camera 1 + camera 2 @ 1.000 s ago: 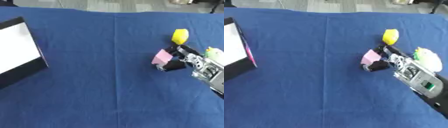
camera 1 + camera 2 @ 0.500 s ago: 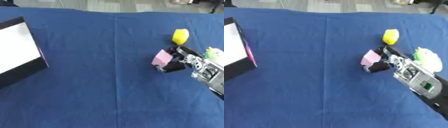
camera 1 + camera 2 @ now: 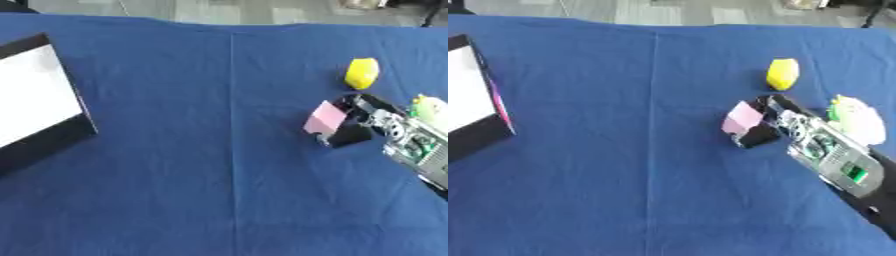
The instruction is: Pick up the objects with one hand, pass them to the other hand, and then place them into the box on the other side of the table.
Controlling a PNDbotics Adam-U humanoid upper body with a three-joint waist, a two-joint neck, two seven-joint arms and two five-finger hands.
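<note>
You have three loose objects on the blue tabletop (image 3: 175,150), all at the right side: one pink block (image 3: 743,118), one yellow object (image 3: 782,74) farther back, and one pale green-and-white object (image 3: 857,118) near the right edge. There is one box (image 3: 39,107), black-walled with a white inside, at the left edge; its visible part holds nothing you can make out. Your right hand (image 3: 773,125) reaches in from the lower right, its fingers curled round the pink block, which is pinched between fingers and thumb, well apart from the box. The yellow object lies just beyond the hand, untouched; the pale one sits beside the forearm. Your left hand does not show in either view.
</note>
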